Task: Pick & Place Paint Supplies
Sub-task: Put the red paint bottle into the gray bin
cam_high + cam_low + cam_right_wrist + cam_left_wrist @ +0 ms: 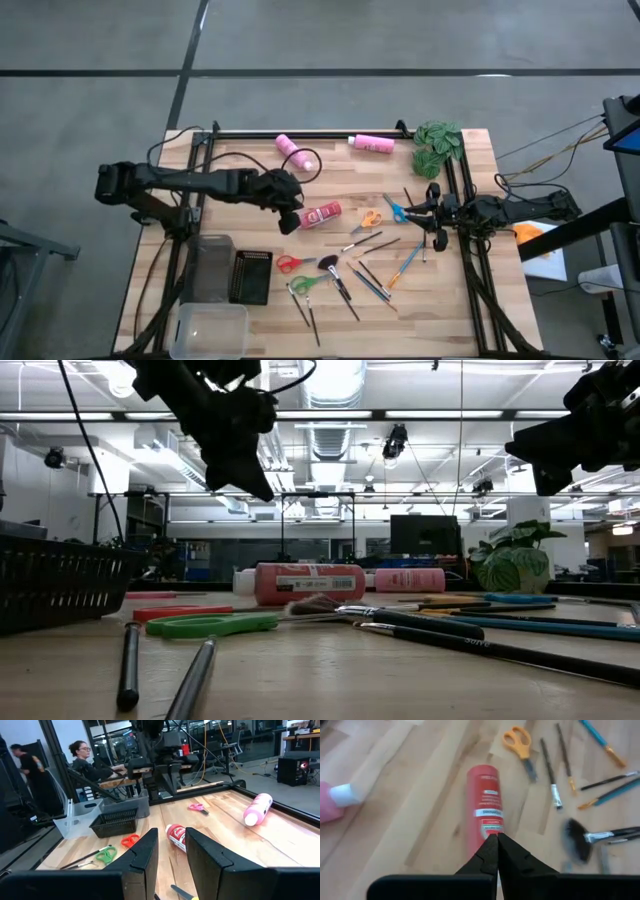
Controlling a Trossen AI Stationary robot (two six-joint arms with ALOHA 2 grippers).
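— Where is the left gripper [289, 222]?
— Fingers pressed together, empty, above the red paint bottle [322, 214] at table centre, at its nine o'clock.
— The right gripper [170, 851]?
— At three o'clock, fingers slightly parted, empty.

Three paint bottles are counted on the tabletop [440, 300]: one pink bottle [297, 153], a second pink bottle [373, 143] and one red bottle [322, 215]. Five scissors are counted: orange scissors [371, 219], blue scissors [395, 209], red scissors [292, 263], green scissors [308, 284] and pink scissors [198, 808]. One black basket [250, 277], two clear bins [210, 330] and one leafy clump [438, 143] are seen. The overlapping brushes [372, 280] cannot be numbered exactly.
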